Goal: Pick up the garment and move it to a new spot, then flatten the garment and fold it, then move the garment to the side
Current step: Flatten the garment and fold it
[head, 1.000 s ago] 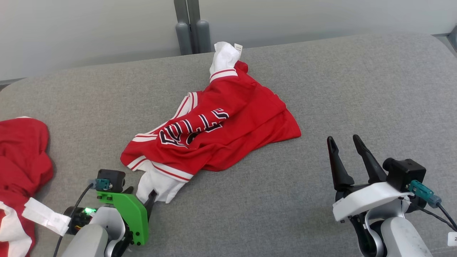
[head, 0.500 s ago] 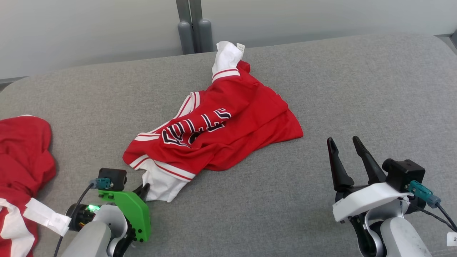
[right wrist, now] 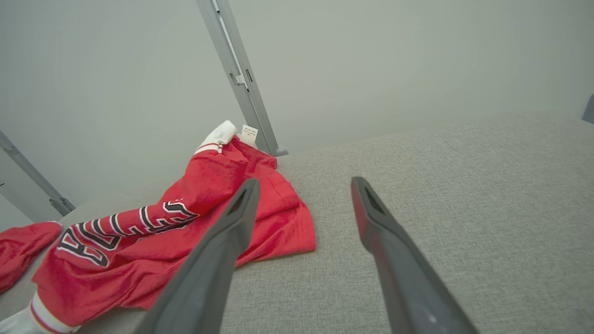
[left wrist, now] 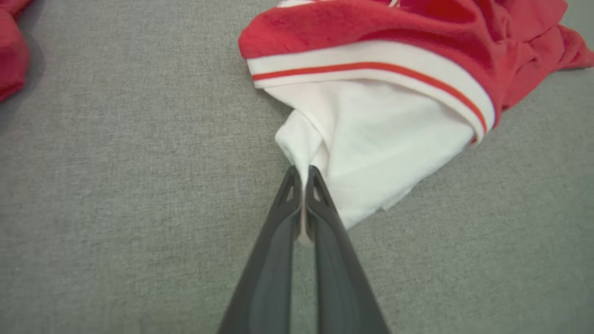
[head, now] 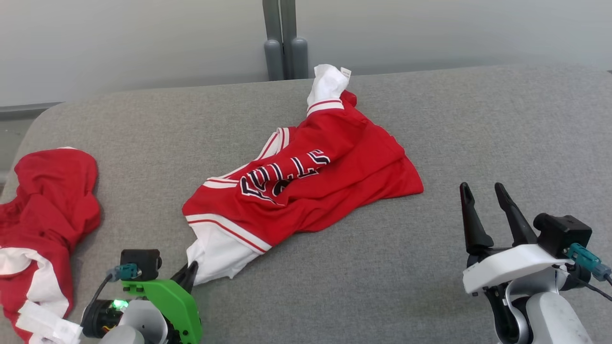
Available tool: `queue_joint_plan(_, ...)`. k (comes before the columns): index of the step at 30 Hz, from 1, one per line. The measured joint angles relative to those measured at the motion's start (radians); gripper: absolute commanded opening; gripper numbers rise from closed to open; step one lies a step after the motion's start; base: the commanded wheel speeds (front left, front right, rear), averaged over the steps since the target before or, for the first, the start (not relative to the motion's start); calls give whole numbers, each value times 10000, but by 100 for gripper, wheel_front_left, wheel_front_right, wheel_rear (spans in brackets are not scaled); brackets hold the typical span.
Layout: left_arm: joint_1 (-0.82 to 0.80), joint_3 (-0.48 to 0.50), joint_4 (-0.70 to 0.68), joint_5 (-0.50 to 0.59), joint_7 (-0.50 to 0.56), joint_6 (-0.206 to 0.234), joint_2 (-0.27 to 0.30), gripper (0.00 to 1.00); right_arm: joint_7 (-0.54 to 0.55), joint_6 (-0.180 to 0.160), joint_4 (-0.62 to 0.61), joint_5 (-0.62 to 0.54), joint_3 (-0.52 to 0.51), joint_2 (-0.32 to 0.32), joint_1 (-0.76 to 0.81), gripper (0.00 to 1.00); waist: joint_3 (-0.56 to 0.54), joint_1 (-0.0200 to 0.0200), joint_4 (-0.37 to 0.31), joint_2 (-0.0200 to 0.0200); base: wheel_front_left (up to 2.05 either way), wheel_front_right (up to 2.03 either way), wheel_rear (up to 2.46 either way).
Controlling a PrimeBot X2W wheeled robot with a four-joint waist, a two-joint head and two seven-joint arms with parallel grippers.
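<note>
**Left gripper** (left wrist: 302,172), lower centre of the left wrist view. The two dark fingers (left wrist: 274,250) are pressed together on a pinch of cloth at the near edge of the white sleeve end (left wrist: 371,134). A thin sliver of white shows between them. In the head view this gripper sits at the lower left of the frame, with its tips at the lowest corner of the white cloth.

**Garment** (head: 311,181), centre of the head view. It is a red jersey with dark, white-edged lettering and white bands striped in red, and it lies crumpled on the grey cushion (head: 430,286). It runs diagonally from the clamped white sleeve end at lower left to a second white sleeve at upper centre. That sleeve stands bunched upward and carries a small label (head: 345,72).

**Right gripper** (head: 482,187), lower right of the head view. Its fingers are spread apart with nothing between them, and it is well clear of the jersey's right hem. In the right wrist view grey cushion and part of the jersey's hem show in the gap.

**Surroundings.** A second red garment (head: 52,200) with white trim lies heaped at the left edge of the head view, apart from the jersey. A grey post (head: 284,43) rises against the pale wall (head: 119,43) at upper centre, behind the cushion.
</note>
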Motion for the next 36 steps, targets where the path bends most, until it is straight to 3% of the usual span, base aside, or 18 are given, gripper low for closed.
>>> queue_joint_plan(8,1315,6,-2234,-236,1037,876,506,0,44,0,-44,-25,-314,0,110,100,-49,0,364,0,0,0,0)
queue_joint_plan(15,2147,-263,-3354,-313,1797,1218,786,0,88,0,-46,-6,-456,0,112,100,-83,0,428,0,0,0,0)
queue_joint_plan(16,2212,-305,-3432,-337,1839,1241,773,64,88,0,-48,-6,-466,0,115,100,-84,0,429,0,0,0,0)
queue_joint_plan(17,2279,-334,-3517,-337,1879,1273,763,100,92,0,-48,-6,-472,0,119,100,-90,0,429,0,0,0,0)
queue_joint_plan(24,2365,-44,-3912,-316,1764,1618,938,100,134,0,-40,-6,-495,0,128,100,-153,0,393,0,0,0,0)
queue_joint_plan(29,2222,370,-4176,-33,1051,1866,1175,100,161,0,-44,-6,-510,0,130,100,-170,0,345,0,0,0,0)
queue_joint_plan(32,1981,629,-4213,153,61,1854,1043,100,157,0,-42,19,-489,0,129,100,-152,0,318,0,0,0,0)
queue_joint_plan(36,1643,988,-3810,527,-2105,1687,683,100,100,0,-40,23,-393,0,120,100,-61,0,249,0,0,0,0)
